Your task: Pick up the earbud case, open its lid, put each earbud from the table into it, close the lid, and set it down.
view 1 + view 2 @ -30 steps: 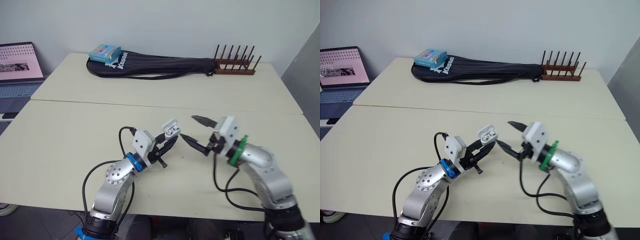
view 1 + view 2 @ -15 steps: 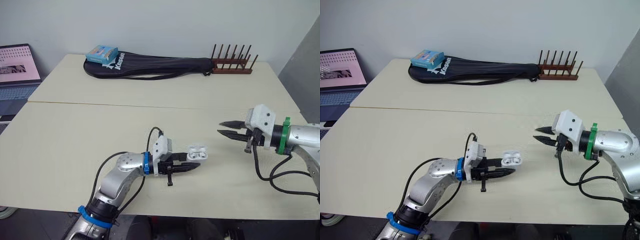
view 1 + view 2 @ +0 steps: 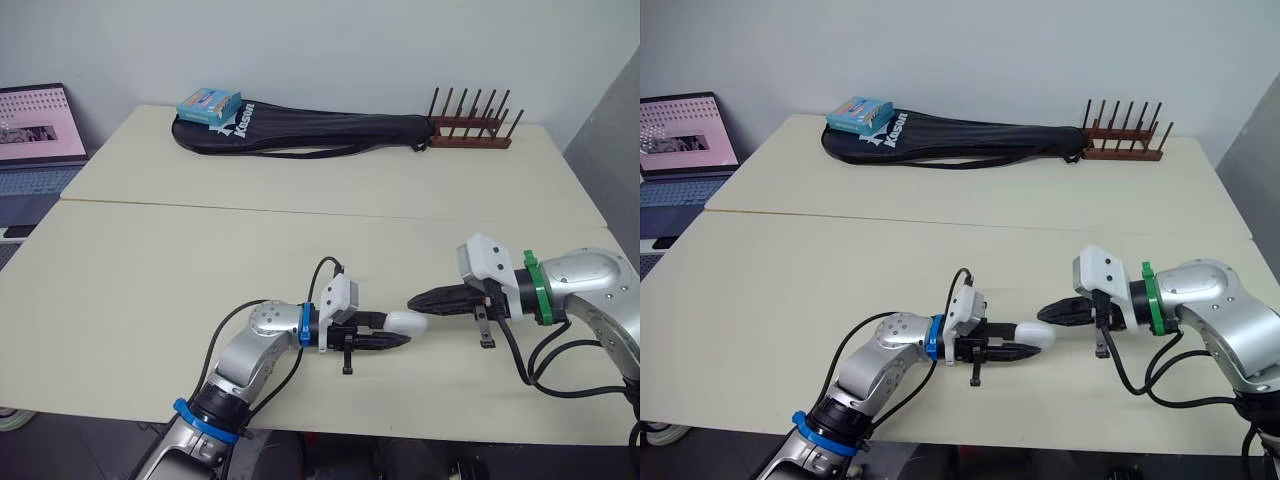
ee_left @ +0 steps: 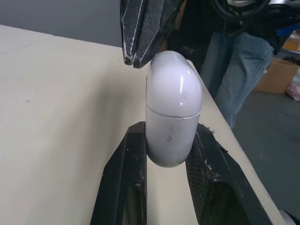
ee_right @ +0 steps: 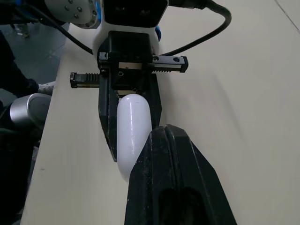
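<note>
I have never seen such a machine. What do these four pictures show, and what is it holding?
A humanoid robot with two arms, each ending in two black fingers. Two pictures look down from its head; two come from cameras on its wrists. The left fingers hold a white earbud case, lid closed. The right fingers, shut, touch its lid. Farther back on the table lie a black racket bag, a blue box upon it, and a wooden rack.

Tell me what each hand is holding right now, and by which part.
Left hand grips the earbud case by its lower body, one finger on each side below the lid seam. Right hand holds nothing; its shut tips touch the lid.
</note>
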